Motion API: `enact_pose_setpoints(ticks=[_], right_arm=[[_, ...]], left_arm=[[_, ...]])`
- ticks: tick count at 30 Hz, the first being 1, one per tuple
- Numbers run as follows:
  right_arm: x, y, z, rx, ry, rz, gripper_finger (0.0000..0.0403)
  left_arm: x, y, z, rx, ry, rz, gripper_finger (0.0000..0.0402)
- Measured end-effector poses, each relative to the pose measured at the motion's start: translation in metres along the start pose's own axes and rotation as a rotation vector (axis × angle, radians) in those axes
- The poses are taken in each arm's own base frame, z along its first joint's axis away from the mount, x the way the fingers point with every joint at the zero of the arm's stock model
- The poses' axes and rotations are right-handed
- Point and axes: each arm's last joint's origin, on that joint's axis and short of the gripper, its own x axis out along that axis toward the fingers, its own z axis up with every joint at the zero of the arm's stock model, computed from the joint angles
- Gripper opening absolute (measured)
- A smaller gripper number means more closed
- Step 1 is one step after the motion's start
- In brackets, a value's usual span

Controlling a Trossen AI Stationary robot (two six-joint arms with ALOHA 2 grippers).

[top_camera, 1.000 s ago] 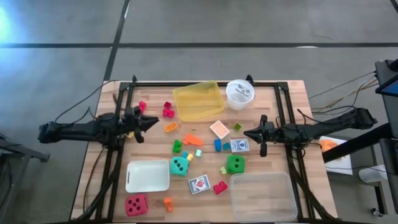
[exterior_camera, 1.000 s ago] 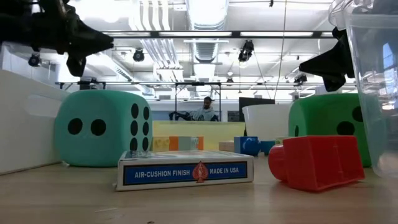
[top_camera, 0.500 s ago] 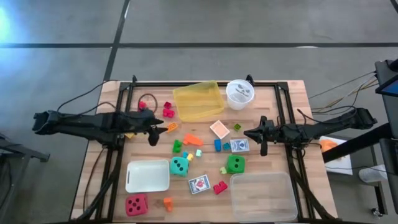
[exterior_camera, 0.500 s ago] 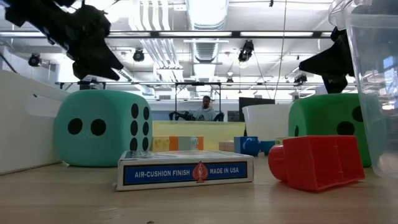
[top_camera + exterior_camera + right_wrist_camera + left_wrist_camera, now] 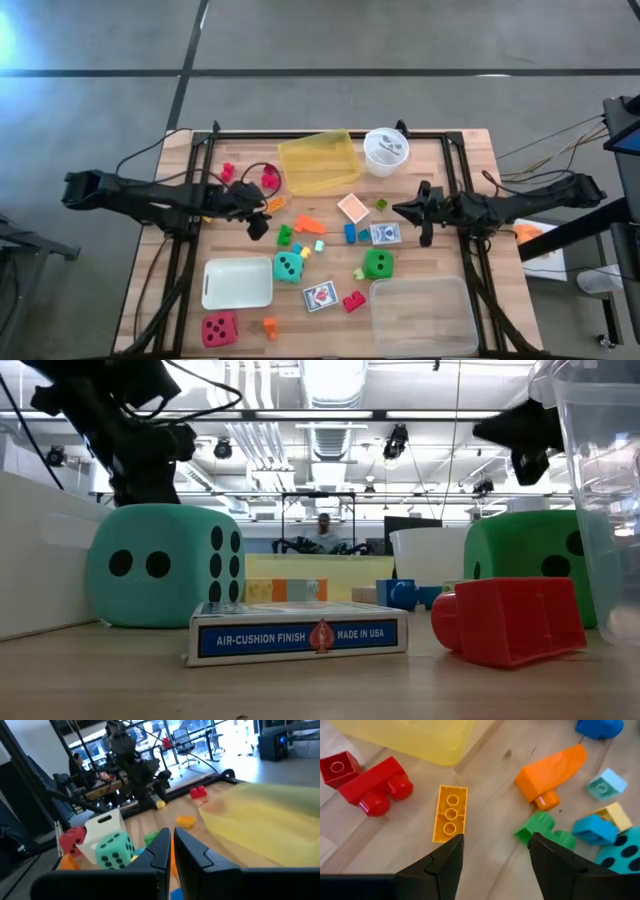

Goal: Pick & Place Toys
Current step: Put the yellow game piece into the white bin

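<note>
Presently: left gripper [image 5: 492,862], fingers spread and empty, above yellow brick [image 5: 450,813]. Right gripper [image 5: 171,851] pressed together, rising. Risk: off-centre descent nudging red block [image 5: 375,787] instead.

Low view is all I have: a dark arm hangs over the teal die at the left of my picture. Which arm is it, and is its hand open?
Observer: It is the left arm. The left hand is open and holds nothing.
Operator: What lies under it?
Observer: Bare wood lies between its fingers. An orange-yellow flat brick lies just past one fingertip.
Operator: And the other arm?
Observer: The right hand is shut and empty, over the table close to the blue card deck.
</note>
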Motion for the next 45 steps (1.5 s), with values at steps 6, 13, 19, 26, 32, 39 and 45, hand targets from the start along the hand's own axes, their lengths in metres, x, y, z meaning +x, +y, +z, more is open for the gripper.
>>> enact_pose_setpoints(ticks=[6,13,19,26,32,39,45], right_arm=[[0.003,0.01,0.026,-0.048,0.125,-0.063,0.002],[0.016,0.021,0.043,-0.07,0.176,-0.09,0.002],[0.03,0.028,0.051,-0.127,0.2,-0.1,0.002],[0.041,0.03,0.054,-0.184,0.239,-0.126,0.002],[0.045,0.025,0.056,-0.192,0.238,-0.157,0.002],[0.045,0.024,0.058,-0.187,0.227,-0.158,0.002],[0.045,0.024,0.058,-0.198,0.226,-0.159,0.002]], left_arm=[[0.012,0.0,-0.002,0.061,0.044,0.042,0.0219],[0.027,0.007,-0.001,0.066,0.089,0.108,0.0219],[0.037,0.014,0.001,0.058,0.106,0.139,0.0219],[0.051,0.016,0.001,0.092,0.135,0.157,0.0219],[0.063,0.014,0.001,0.128,0.133,0.17,0.0219],[0.075,0.015,0.0,0.159,0.143,0.19,0.0219],[0.085,0.016,-0.003,0.17,0.173,0.195,0.0219]])
